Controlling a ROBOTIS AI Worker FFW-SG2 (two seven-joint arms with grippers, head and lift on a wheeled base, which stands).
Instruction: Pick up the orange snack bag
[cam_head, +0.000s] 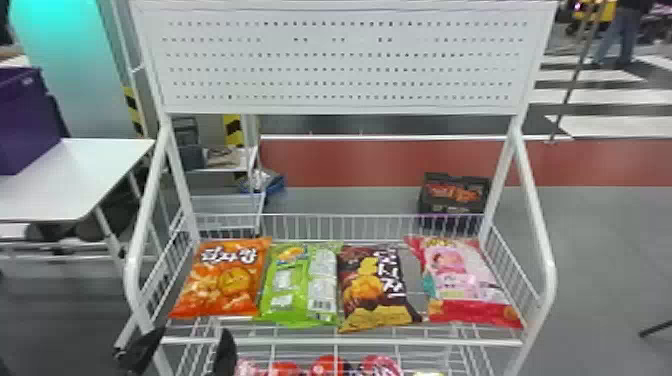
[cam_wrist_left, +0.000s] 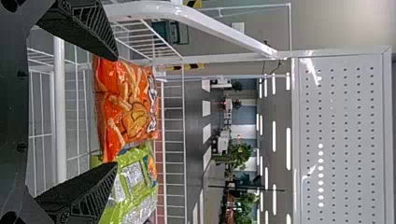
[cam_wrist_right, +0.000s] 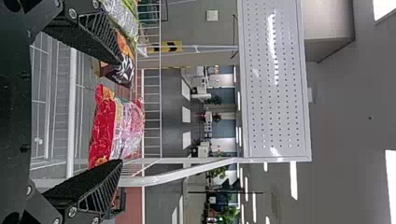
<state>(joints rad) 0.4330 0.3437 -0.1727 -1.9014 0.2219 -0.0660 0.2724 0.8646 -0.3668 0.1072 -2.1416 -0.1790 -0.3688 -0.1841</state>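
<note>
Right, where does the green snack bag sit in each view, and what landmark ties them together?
Head view: green bag, between the orange bag and the dark bag.
Left wrist view: green bag, beside the orange one.
Right wrist view: green bag, beside the dark one.
Shared landmark: white perforated board.

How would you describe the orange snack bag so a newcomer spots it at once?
Below the white pegboard, the wire basket holds four bags in a row. The orange snack bag lies leftmost, beside the green bag; it alone is mainly orange.
</note>
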